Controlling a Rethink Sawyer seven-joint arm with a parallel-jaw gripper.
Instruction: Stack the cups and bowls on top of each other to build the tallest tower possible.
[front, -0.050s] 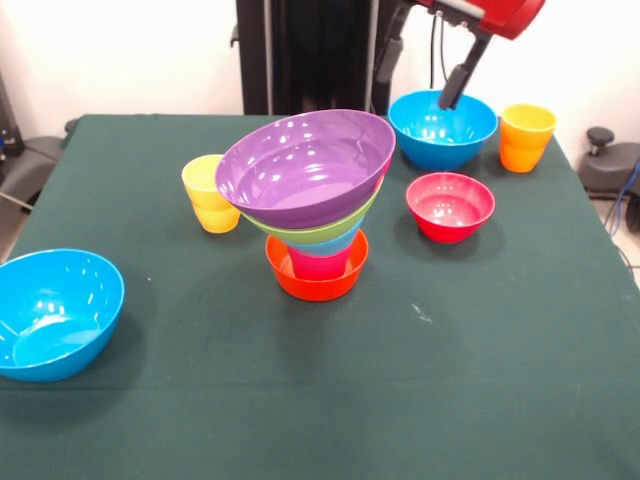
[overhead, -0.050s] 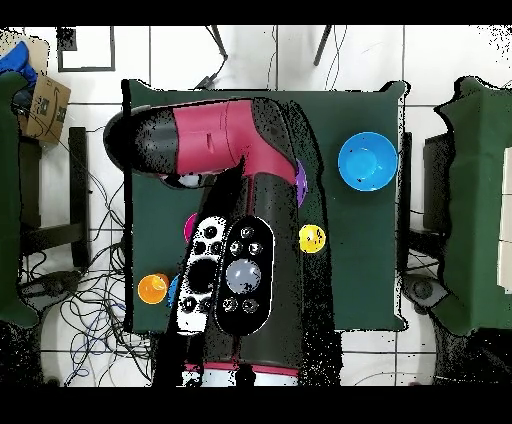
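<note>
Tower (front, -0.050s: 312, 215): your purple bowl (front, -0.050s: 300, 165) tilts toward 8 o'clock; wide tops sit badly.
Jaws (front, -0.050s: 452, 97): above blue bowl (front, -0.050s: 441, 130); open.

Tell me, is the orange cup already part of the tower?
No, the orange cup stands alone on the table, apart from the tower.

The tower (front, -0.050s: 315, 215) stands mid-table: an orange bowl (front, -0.050s: 316, 281) as base, holding a red-pink cup (front, -0.050s: 320, 265), then light blue and lime green bowls, topped by a tilted purple bowl (front, -0.050s: 305, 165). A yellow cup (front, -0.050s: 210, 193) sits at its 9 o'clock, a red bowl (front, -0.050s: 450, 205) at 3, a blue bowl (front, -0.050s: 442, 128) and an orange cup (front, -0.050s: 525, 137) at 2, another blue bowl (front, -0.050s: 55, 312) at 8.
</note>
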